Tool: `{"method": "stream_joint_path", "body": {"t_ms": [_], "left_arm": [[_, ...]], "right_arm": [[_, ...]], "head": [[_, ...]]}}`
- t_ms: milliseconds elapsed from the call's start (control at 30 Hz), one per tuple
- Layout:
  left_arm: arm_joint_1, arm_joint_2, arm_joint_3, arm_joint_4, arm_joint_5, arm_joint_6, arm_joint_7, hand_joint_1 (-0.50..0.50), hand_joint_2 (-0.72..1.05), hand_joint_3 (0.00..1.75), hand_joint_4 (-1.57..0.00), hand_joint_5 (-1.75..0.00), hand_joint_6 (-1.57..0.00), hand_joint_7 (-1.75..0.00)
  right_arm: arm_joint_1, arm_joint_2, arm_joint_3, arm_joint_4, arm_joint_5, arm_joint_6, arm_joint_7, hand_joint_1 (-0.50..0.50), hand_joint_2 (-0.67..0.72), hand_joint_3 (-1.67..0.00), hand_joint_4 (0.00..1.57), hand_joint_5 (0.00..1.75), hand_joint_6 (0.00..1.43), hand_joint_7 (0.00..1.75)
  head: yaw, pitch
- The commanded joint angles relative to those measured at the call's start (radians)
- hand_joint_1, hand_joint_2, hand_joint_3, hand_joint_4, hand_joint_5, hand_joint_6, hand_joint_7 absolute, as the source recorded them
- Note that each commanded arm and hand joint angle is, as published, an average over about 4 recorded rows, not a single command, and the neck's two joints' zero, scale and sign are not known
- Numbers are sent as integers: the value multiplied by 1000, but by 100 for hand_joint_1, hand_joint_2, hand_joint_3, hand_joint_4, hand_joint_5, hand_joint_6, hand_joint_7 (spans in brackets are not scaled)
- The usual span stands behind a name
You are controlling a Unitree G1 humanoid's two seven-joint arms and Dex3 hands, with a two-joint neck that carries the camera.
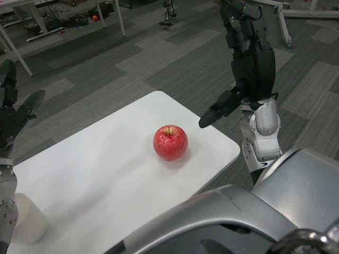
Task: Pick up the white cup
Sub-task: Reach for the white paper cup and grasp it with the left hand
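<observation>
Grey carpet tiles (175, 58) in lighter and darker patches spread across a large room, with white table legs (121, 18) and cables at the far edge; nearer, a white worktop (106, 164) runs at a slant across the view. On the right, black fingers (214, 114) point up and the thumb down and to the left, spread apart and empty, just past the worktop's far right edge; they belong to the right hand (249, 69), raised above the floor on its silver forearm (259, 132). On the left edge, the left hand (13, 114) is lifted above the worktop's near left side, its fingers apart, holding nothing. Below that hand, touching neither, the white cup (26, 219) stands on the worktop at the lower left corner, partly hidden behind the left forearm (6, 206). Well apart from the cup, a red apple (170, 142) sits upright near the right end of the worktop, stem up.
</observation>
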Motion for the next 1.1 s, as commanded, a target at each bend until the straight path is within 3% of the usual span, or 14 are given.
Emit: {"method": "stream_joint_path", "body": {"t_ms": [33, 100, 633, 767, 1100], "left_arm": [[-14, -30, 16, -19, -50, -14, 37, -50, 105, 9, 0, -21, 0, -21], [-15, -30, 16, -18, -50, -14, 37, -50, 105, 9, 0, -21, 0, -21], [-34, -31, 13, 16, -55, -14, 37, -50, 105, 9, 0, -21, 0, -21], [-38, -31, 13, 25, -57, -14, 37, -50, 105, 9, 0, -21, 0, -21], [-41, -33, 16, 33, -58, -16, 37, -50, 105, 4, 0, -21, 0, -21]], "right_arm": [[-181, -136, 407, 80, 7, -7, -37, -42, -22, -111, 0, 10, 0, 63], [-181, -136, 407, 81, 7, -7, -37, -42, -22, -111, 0, 10, 0, 63], [-190, -136, 407, 99, 7, -5, -38, -41, -22, -111, 0, 10, 0, 63], [-194, -136, 409, 104, 7, -5, -38, -40, -22, -111, 0, 2, 0, 63], [-188, -146, 404, 104, 7, -2, -38, -42, -29, -111, 0, 10, 0, 63]], "head": [[202, 63], [120, 36], [118, 11], [121, -4], [136, -55]]}}
